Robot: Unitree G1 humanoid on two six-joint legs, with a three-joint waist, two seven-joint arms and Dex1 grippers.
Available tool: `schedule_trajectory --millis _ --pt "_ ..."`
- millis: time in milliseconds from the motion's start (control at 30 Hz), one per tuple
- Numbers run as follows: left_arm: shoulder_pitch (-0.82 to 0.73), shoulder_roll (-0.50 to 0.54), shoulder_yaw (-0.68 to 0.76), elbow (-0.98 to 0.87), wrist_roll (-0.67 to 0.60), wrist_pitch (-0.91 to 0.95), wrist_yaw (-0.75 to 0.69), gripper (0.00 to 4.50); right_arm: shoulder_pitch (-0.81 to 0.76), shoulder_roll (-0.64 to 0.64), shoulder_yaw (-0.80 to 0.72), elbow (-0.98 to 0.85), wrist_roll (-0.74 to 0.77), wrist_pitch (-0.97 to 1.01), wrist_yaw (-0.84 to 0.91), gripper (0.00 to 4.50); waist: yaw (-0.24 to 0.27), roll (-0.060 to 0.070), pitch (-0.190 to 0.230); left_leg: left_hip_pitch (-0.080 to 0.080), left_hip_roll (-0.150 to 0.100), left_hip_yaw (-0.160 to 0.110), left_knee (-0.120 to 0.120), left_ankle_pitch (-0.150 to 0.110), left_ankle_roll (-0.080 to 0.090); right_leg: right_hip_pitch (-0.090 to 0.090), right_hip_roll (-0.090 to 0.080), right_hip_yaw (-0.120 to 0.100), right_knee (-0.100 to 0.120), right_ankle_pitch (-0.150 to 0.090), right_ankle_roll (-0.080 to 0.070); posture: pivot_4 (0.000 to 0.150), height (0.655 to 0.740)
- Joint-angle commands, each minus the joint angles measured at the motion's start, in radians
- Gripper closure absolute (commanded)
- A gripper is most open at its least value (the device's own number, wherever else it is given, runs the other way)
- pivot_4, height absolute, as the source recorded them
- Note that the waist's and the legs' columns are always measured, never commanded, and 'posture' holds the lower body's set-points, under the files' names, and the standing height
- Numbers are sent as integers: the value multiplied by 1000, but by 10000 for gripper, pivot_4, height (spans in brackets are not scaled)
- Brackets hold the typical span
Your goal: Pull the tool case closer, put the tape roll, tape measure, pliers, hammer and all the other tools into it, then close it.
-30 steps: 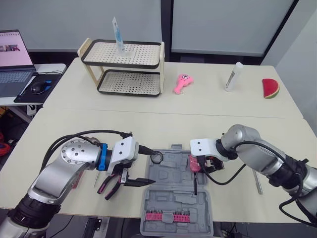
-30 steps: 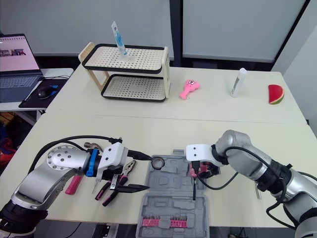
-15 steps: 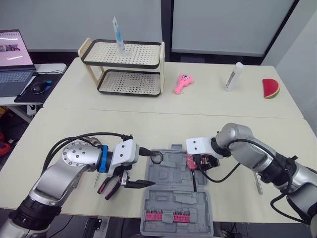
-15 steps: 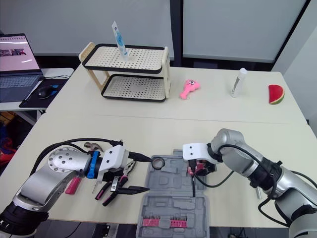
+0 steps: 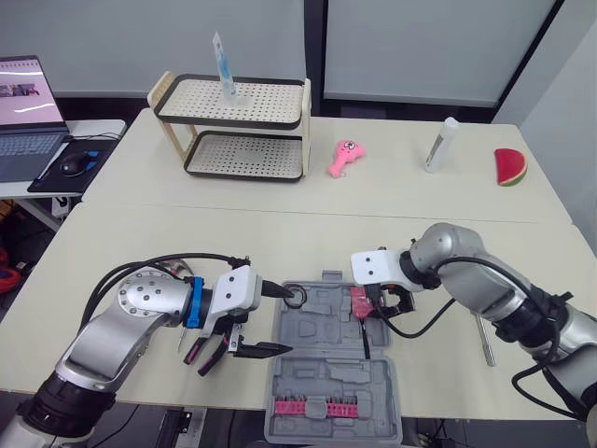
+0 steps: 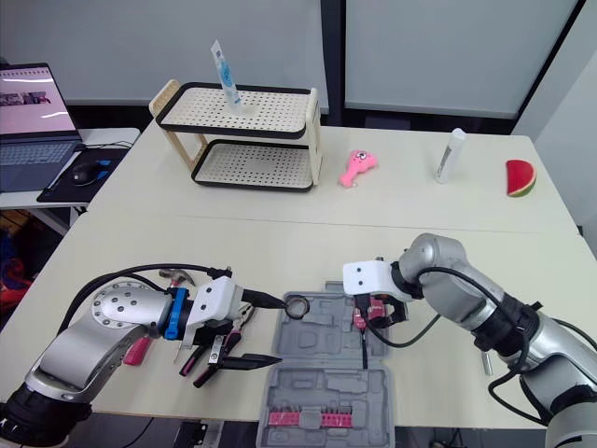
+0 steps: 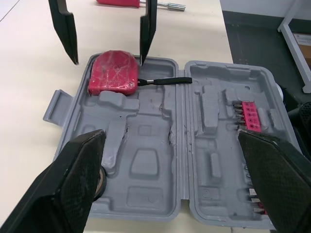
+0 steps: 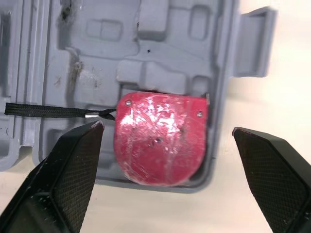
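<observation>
The grey tool case (image 5: 326,373) lies open at the table's front edge. A red tape measure (image 8: 160,138) rests in its far right pocket, strap trailing. My right gripper (image 5: 376,304) hovers open just above it, one finger on either side and neither touching. The black tape roll (image 5: 296,297) sits at the case's far left corner, by the upper fingertip of my open left gripper (image 5: 277,320), which holds nothing. Pink-handled pliers (image 5: 207,352) lie under that gripper. A hammer head (image 6: 172,273) pokes out behind the left arm. A screwdriver (image 5: 483,342) lies right of the case.
A pink bit holder (image 5: 308,407) sits in the case's near half. A two-tier rack (image 5: 233,131), pink toy (image 5: 343,156), white tube (image 5: 439,144) and watermelon slice (image 5: 509,165) stand at the back. A laptop (image 5: 28,107) is on a side table at left.
My right gripper shifted slightly left over the case with the tape measure, let it go in its pocket, then rose a little. The left gripper has barely moved.
</observation>
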Motion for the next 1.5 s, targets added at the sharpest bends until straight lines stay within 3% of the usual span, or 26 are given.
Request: schedule_trajectory --millis 33,233,367,433,767,1200,1500 --pt "8 -5 29 -21 -27 -3 4 0 43 -10 -113 -77 64 -63 -18 114 0 0 0 0 0 0 0 0 0 0 0 0 0 0 0 1500 7350" --pt "4 -13 53 -19 -71 22 6 0 187 -5 -271 -102 172 -150 -60 114 1 0 0 0 0 0 1 0 0 0 0 0 3 0 0 1500 7350" --pt "-13 -12 57 -22 -98 44 -3 0 236 3 -300 -103 192 -150 -97 8514 -1 0 0 3 0 0 1 0 0 1 1 1 5 0 0 1500 7350" --pt "-20 -11 56 -24 -105 52 -3 0 252 11 -307 -102 198 -148 -118 16464 -1 0 0 5 0 0 1 0 0 2 2 2 5 0 0 1500 7350" --pt "-38 -4 55 -15 -111 58 -10 0 304 16 -306 -89 199 -169 -175 34308 0 0 0 6 1 1 0 0 0 2 2 3 4 0 0 1500 7350" --pt "-45 -8 48 6 -99 38 -20 0 417 53 -333 62 204 -355 -248 34308 0 0 0 6 1 1 0 0 0 2 2 4 4 0 0 1500 7350" --pt "-29 -8 49 42 -82 -6 -39 0 411 63 -296 225 162 -328 -258 34308 -1 0 0 7 1 1 0 0 0 3 2 4 4 0 0 1500 7350"
